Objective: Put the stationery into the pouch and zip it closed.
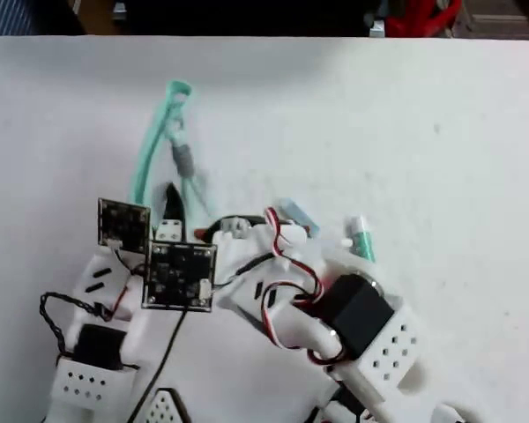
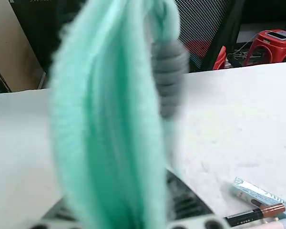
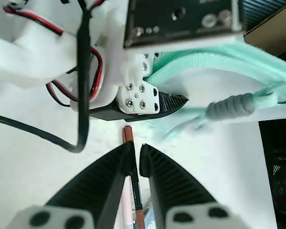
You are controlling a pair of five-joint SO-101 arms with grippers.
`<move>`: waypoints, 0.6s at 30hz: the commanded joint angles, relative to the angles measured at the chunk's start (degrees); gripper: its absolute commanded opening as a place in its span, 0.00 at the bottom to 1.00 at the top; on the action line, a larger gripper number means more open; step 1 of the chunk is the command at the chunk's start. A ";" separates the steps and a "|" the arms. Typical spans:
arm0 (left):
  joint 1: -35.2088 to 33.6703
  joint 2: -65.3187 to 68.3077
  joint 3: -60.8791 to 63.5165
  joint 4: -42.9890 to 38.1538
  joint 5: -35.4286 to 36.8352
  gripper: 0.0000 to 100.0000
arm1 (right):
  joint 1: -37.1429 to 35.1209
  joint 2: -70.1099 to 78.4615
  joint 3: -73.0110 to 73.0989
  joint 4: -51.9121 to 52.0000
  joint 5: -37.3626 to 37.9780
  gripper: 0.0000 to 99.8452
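The mint-green pouch point(image 1: 150, 145) lies mid-table with its grey zipper pull point(image 1: 183, 161) on a cord. My left gripper point(image 1: 170, 204) is shut on the pouch's near edge. In the left wrist view the pouch point(image 2: 105, 129) hangs close up beside the pull point(image 2: 169, 71). My right gripper point(image 3: 136, 149) is over a brown-and-black pen point(image 3: 129, 135) just short of the pouch point(image 3: 219, 59) and the left gripper's black finger point(image 3: 157, 106). A blue eraser point(image 1: 293, 211) and a teal-capped stick point(image 1: 361, 238) lie to the right of the grippers.
Both arms crowd the near middle of the table point(image 1: 441, 132), with their cables looping over them. In the left wrist view the eraser point(image 2: 257, 193) lies on the tabletop, with the pen point(image 2: 255, 214) beside it. A red stool point(image 2: 271, 43) and a dark chair stand beyond the far edge.
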 commanded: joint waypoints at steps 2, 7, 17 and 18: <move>0.31 -0.66 -1.76 -0.88 -0.53 0.02 | 1.36 -1.27 -2.46 1.01 -0.79 0.07; 0.66 -0.66 -1.93 0.70 -0.53 0.02 | 11.30 -0.57 -12.84 -1.19 -3.96 0.32; 0.66 -0.66 -1.76 0.70 -0.53 0.02 | 12.18 12.97 -15.38 -19.74 -20.84 0.24; 0.66 -0.66 -1.76 0.70 -0.53 0.02 | 12.09 13.23 -15.12 -20.97 -22.77 0.24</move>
